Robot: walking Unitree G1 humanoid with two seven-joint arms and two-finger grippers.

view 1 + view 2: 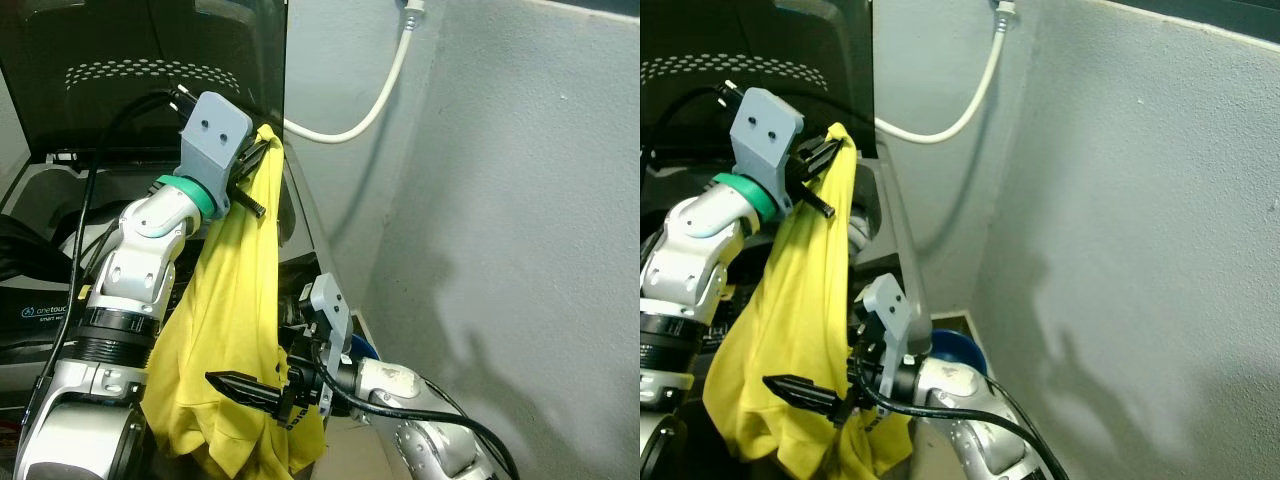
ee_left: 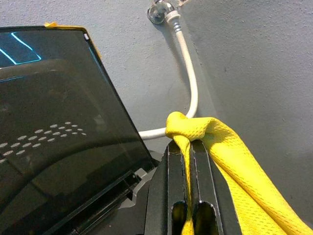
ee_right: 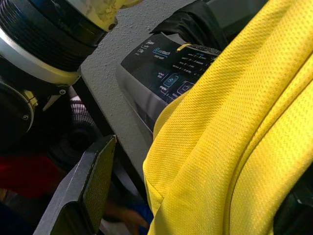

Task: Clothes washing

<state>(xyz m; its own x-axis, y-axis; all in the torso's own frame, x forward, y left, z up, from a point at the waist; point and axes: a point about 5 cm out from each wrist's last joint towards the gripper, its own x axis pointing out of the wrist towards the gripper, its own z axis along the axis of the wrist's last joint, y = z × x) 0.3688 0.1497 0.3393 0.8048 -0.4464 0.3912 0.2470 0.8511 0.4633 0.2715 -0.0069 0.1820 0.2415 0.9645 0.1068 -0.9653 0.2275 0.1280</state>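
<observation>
Beside the washing machine, the left gripper pinches the hanging yellow shirt while the right gripper, fingers spread, reaches around the side of its lower part; loading seems underway, so next the shirt must swing over the drum.

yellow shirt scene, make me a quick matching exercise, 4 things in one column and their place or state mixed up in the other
Things:
1. yellow shirt
2. left gripper
3. white hose
4. washer lid

Place or state:
a. raised open, dark and see-through
b. shut on a bunched piece of cloth, held up high
c. curving down the grey wall
d. hanging in long folds beside the washer

Pairs: 1-d, 2-b, 3-c, 4-a
</observation>
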